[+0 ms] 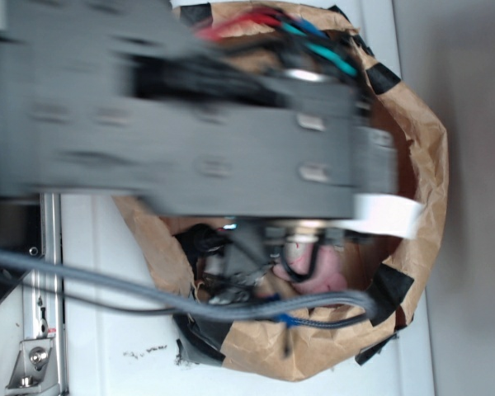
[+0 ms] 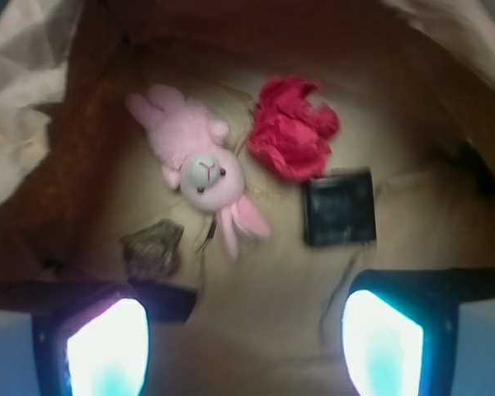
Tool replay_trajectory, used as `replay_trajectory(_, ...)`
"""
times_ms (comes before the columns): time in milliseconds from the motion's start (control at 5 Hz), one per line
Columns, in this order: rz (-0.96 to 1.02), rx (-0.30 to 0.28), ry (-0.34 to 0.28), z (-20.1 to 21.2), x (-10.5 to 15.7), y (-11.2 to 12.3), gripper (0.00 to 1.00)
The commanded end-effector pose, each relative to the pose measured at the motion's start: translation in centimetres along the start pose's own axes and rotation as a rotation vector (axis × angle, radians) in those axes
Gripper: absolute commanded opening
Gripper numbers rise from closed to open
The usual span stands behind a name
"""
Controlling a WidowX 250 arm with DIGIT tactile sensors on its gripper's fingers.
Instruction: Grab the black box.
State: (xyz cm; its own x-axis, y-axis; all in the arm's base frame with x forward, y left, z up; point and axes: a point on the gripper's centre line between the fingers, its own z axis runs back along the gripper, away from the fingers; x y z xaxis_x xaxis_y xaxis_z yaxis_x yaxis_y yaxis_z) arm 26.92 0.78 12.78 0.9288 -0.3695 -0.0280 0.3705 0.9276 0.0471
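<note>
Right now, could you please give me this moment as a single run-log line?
phase: approach | gripper: open, above bag floor, holding nothing | target: black box, flat, below red paper ball | contact: none

A white tabletop [image 1: 107, 330] fills the lower part of the exterior view, smooth and brightly lit, with a few small dark specks [image 1: 144, 352] scattered on it. A shiny metal rail [image 1: 45, 289] with screws runs along its left side. To the right the surface ends at a straight edge, and past it lies a plain grey-beige wall or floor [image 1: 474, 247], softly shadowed; which of the two it is cannot be told. The light is even and pale.
</note>
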Motion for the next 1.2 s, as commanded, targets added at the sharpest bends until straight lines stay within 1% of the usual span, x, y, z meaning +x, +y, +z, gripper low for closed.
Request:
replay_trajectory(0, -0.12, 0.04, -0.115, -2.2, -0.6, 3.5, 1.0)
replay_trajectory(200, -0.095, 0.003, -0.147, -2.6, -0.5, 5.1, 1.0)
replay_trajectory(800, -0.095, 0.003, -0.147, -2.6, -0.5, 5.1, 1.0)
replay_trajectory(1000, -0.119, 0.018, -0.126, -4.0, -0.4, 6.3, 1.0)
